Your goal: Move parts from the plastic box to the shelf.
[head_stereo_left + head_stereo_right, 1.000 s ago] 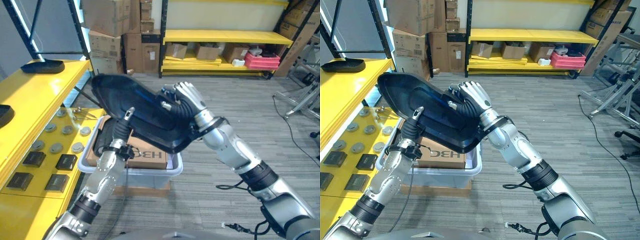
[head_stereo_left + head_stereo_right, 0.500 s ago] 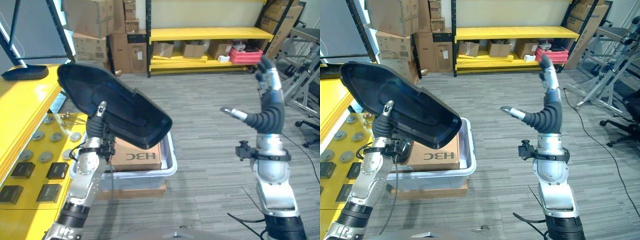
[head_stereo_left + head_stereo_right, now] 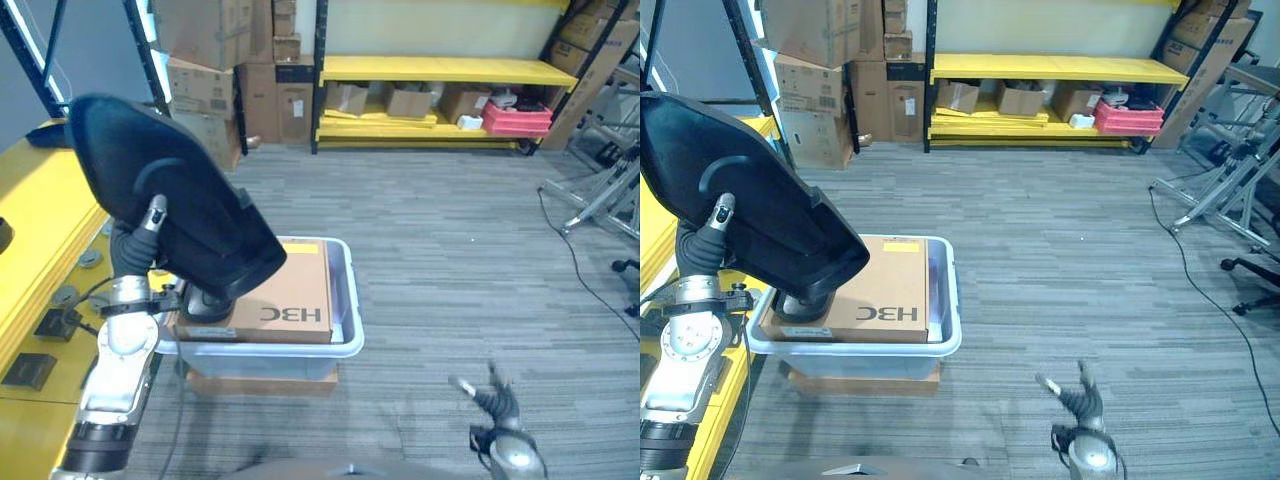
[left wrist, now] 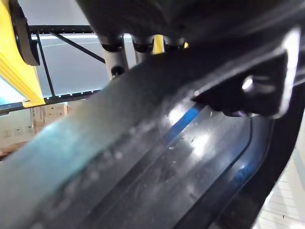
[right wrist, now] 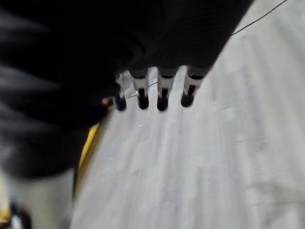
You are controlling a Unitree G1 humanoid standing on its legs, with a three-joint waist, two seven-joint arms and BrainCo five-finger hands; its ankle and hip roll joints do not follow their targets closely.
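Currently my left hand (image 3: 140,245) grips the large black moulded plastic part (image 3: 165,200), fingers curled round its edge, holding it raised and tilted above the left end of the translucent plastic box (image 3: 345,300). Inside the box lies a brown cardboard carton (image 3: 290,300). At left runs the yellow shelf (image 3: 40,215). My right hand (image 3: 490,395) hangs low at near right, fingers straight and spread.

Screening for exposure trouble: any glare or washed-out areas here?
Left wrist view: bright glints on the glossy part gripped by the left hand; right wrist view: floor washed pale behind the open right hand; eye views: even light, no glare on the carton.
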